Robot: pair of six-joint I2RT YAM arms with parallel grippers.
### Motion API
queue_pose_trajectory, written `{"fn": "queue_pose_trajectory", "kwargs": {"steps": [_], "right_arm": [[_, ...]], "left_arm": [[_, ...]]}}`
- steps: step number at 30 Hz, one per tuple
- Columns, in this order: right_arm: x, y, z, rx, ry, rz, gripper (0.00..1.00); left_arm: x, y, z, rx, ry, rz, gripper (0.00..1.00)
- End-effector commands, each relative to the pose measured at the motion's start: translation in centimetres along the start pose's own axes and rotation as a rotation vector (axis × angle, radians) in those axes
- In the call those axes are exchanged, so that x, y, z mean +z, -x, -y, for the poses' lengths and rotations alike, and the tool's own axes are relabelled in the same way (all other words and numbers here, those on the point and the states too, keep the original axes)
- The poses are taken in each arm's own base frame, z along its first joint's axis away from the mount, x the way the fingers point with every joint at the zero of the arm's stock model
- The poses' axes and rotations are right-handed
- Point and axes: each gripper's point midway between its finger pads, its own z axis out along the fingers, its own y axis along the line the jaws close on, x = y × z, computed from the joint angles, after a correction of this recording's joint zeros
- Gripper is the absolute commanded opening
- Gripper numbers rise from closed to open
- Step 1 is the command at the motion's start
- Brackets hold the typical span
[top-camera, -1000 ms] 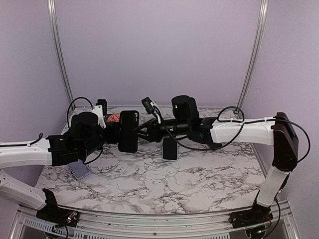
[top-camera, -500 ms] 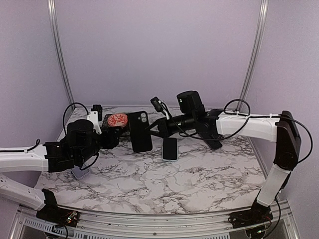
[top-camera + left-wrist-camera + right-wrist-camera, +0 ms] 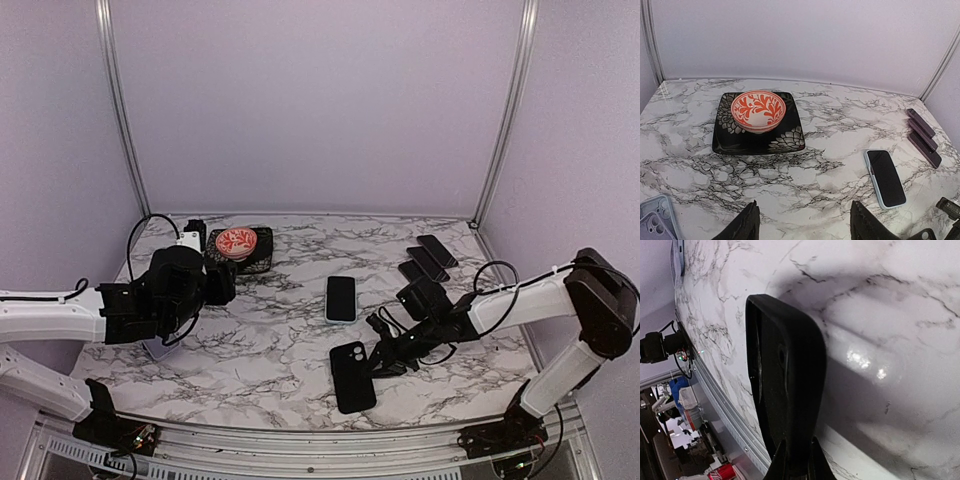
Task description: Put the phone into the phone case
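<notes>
Marble desk (image 3: 280,370) carries everything, with the phone (image 3: 341,298) lying screen-up about its middle. Beyond the phone and to its left sits a black patterned plate (image 3: 725,142) holding a red-and-white bowl (image 3: 758,110). On the near side of the phone, apart from it, sits the black phone case (image 3: 352,376), one edge pinched in the right pincer (image 3: 797,456), which is closed tight on it. Left of the phone, the left pincer (image 3: 805,217) stands wide with nothing between its fingers.
</notes>
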Motion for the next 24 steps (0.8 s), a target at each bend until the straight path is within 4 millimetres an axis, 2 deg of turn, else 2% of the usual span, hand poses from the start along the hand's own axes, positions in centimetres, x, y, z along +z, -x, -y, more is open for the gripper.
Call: {"fn": "queue_pose_trajectory", "kwargs": {"steps": [1, 4, 8, 14, 19, 24], "right_arm": [[0.7, 1.9, -1.9, 0.043, 0.103, 0.053, 0.00], [1.6, 2.0, -1.1, 0.085, 0.098, 0.037, 0.00], [1.7, 2.0, 0.3, 0.156, 0.049, 0.074, 0.02], [0.9, 1.6, 1.9, 0.229, -0.020, 0.148, 0.14], [0.7, 1.2, 2.7, 0.211, -0.096, 0.117, 0.39], [-0.3, 1.1, 2.7, 0.191, -0.158, 0.106, 0.41]], "left_arm": [[0.1, 0.0, -0.4, 0.000, 0.033, -0.013, 0.62], [-0.1, 0.1, -0.9, 0.008, 0.054, -0.003, 0.62], [-0.3, 0.2, -1.4, 0.007, 0.063, 0.008, 0.62], [-0.3, 0.0, -1.6, 0.016, 0.073, 0.012, 0.63], [-0.2, -0.1, -1.7, 0.027, 0.081, 0.013, 0.63], [-0.2, -0.1, -1.9, 0.032, 0.087, 0.015, 0.63]]}}
